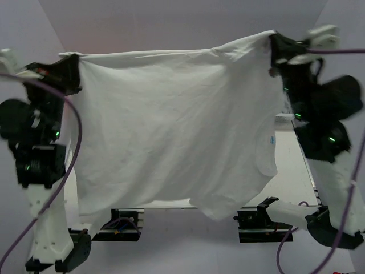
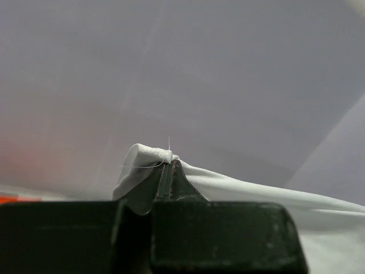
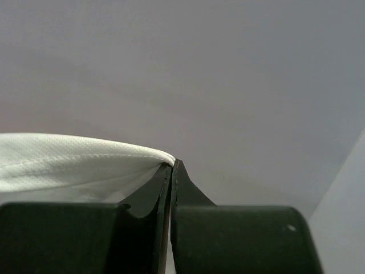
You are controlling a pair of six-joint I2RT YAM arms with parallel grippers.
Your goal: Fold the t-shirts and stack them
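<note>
- The white shirt (image 1: 171,125) is held clear of the bench (image 1: 292,165). It is spread as a sheet between both arms, with the lower hem hanging free above the arm bases (image 1: 259,224).
- The left fingers (image 2: 165,181) are shut tight on one bunched top corner. The right fingers (image 3: 166,181) are shut tight on the opposite top edge.
- The cloth is judged light, limp and easily creased; it is unlikely to hold a shape unless tensioned or laid flat.
- Hold is best taken at corners, hems or shoulder seams, with both layers pinched.
- A thin pinch may slip under a sharp pull.
- Purple cables (image 1: 342,51) run beside the arms and may snag the cloth.
- Most of the bench is hidden by the shirt.
</note>
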